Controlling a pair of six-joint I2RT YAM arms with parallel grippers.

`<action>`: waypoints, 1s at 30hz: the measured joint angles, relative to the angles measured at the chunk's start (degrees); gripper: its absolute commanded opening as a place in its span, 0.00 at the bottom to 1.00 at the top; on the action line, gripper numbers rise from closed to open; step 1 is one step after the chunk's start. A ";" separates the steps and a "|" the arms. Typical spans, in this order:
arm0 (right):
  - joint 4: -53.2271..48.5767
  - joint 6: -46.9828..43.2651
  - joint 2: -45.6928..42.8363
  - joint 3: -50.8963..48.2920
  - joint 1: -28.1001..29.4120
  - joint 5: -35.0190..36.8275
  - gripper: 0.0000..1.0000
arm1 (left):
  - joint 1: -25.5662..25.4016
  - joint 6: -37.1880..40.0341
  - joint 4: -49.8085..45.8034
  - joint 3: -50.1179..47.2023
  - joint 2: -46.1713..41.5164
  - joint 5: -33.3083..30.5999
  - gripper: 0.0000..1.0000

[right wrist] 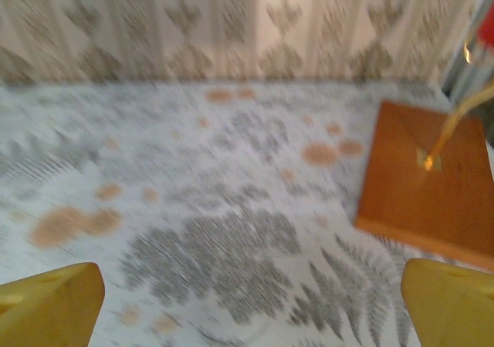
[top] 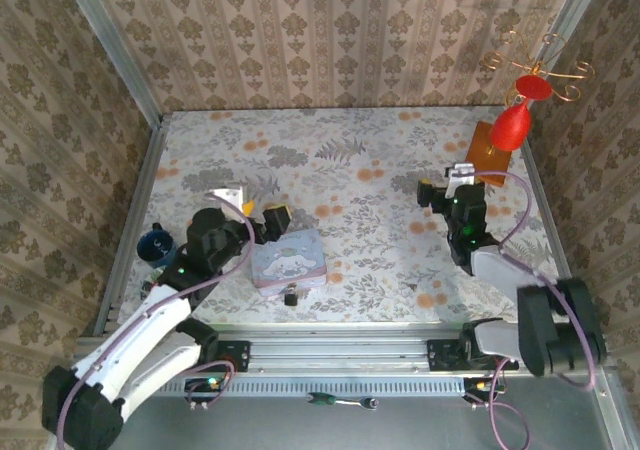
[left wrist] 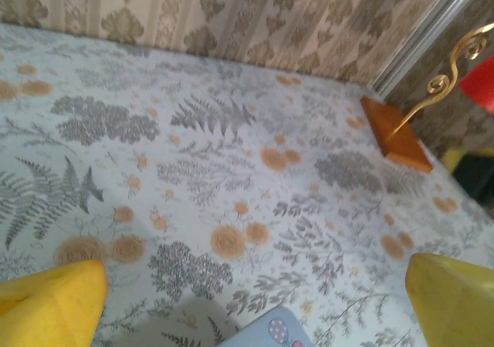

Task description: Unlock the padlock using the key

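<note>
Two pairs of yellow fingers (left wrist: 50, 304) gape apart, holding nothing. The tiny dark padlock (top: 291, 296) sits behind the left gripper (top: 261, 211), at the near edge of the pastel cartoon tin box (top: 288, 260). The right gripper (top: 443, 184) hovers well apart. Reaching back, the left fingers could shove the tin and swing the padlock askew.

Table cover (top: 380, 240) looks like matt printed cloth or paper, can't tell which. The stand base (right wrist: 432, 185) at right is smooth orange-brown wood with a slight sheen, and its stem (left wrist: 440, 85) is shiny gold metal. Rails (top: 340, 352) along the bottom are dull silvery metal. The pads (right wrist: 50, 304) on the right gripper (right wrist: 247, 312) look matt yellow.
</note>
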 measured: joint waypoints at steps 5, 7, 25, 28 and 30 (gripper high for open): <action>-15.72 8.28 -12.57 5.38 3.52 -1.01 1.00 | -5.77 2.89 -0.94 -0.02 4.76 -6.60 1.00; -23.85 13.88 -16.96 8.70 4.48 -1.64 1.00 | -7.50 4.46 -0.83 -0.28 5.20 -8.96 1.00; -68.13 36.28 -22.84 15.17 14.60 -2.97 1.00 | -8.87 8.31 2.14 -3.80 3.04 -15.02 1.00; -73.37 36.50 -18.86 17.79 21.62 -0.57 0.98 | -8.87 8.31 2.45 -3.80 3.39 -14.99 1.00; -75.91 36.79 -15.58 19.08 24.02 0.04 0.97 | -8.87 8.31 2.78 -3.80 3.76 -14.95 1.00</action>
